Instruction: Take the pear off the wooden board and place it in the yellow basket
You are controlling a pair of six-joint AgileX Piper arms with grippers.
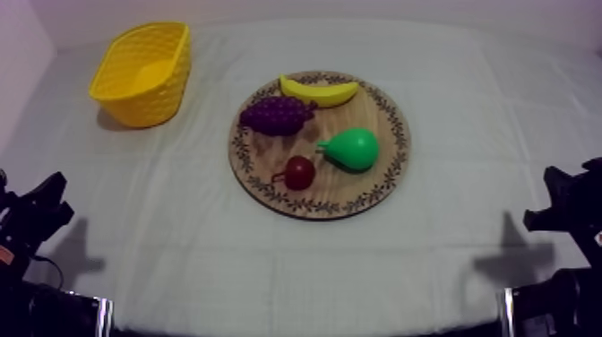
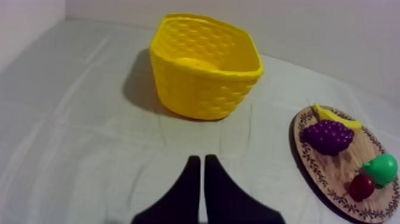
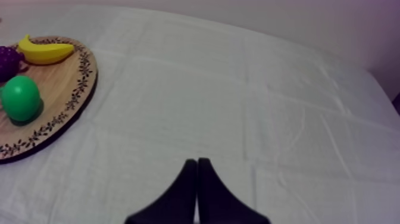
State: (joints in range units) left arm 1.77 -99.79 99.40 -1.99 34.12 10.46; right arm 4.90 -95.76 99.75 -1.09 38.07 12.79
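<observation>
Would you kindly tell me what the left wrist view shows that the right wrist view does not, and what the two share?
Left wrist view's own: the yellow basket, upright on the cloth apart from the wooden board; the small red fruit on the board beside the pear; and my left gripper, fingers together. Right wrist view's own: my right gripper, fingers together, over the cloth beside the board. Shared: the board carrying the banana, grapes and pear, though the grapes are cut off in the right wrist view.

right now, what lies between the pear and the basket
In the top view, the grapes lie between the pear and the basket; past the board, bare cloth.
</observation>
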